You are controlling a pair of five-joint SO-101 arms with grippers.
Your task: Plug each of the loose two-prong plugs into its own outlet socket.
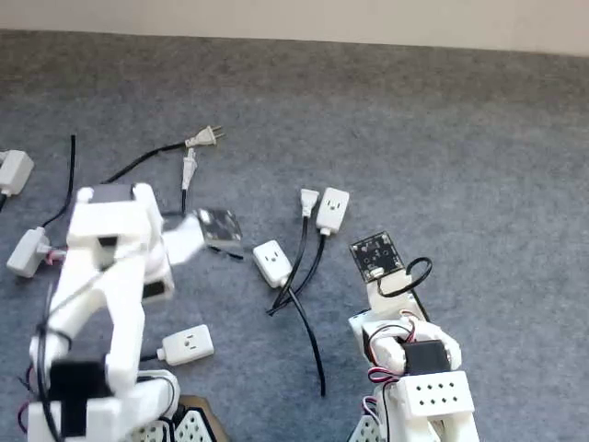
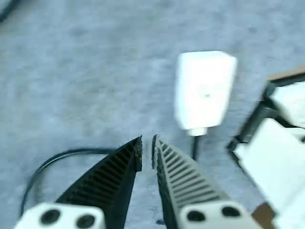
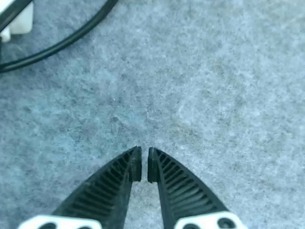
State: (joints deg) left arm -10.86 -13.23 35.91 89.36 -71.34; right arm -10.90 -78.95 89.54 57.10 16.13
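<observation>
Loose two-prong plugs lie on the grey carpet: one [image 1: 204, 138] at the back with a second [image 1: 190, 167] beside it, and a third [image 1: 308, 200] in the middle next to a white outlet socket [image 1: 332, 209]. More sockets lie at centre [image 1: 272, 262] and front left [image 1: 190, 343]. My left gripper [image 2: 147, 148] hangs shut and empty above the carpet, short of a white socket block [image 2: 205, 90] with a black cord. My right gripper [image 3: 144, 164] is shut and empty over bare carpet, near black cables [image 3: 62, 43].
Two more white socket blocks [image 1: 14, 170] [image 1: 28, 250] lie at the far left. Black cables [image 1: 299, 304] cross between the two arms. The left arm's base [image 2: 286, 143] stands close beside the socket block. Open carpet stretches to the back right.
</observation>
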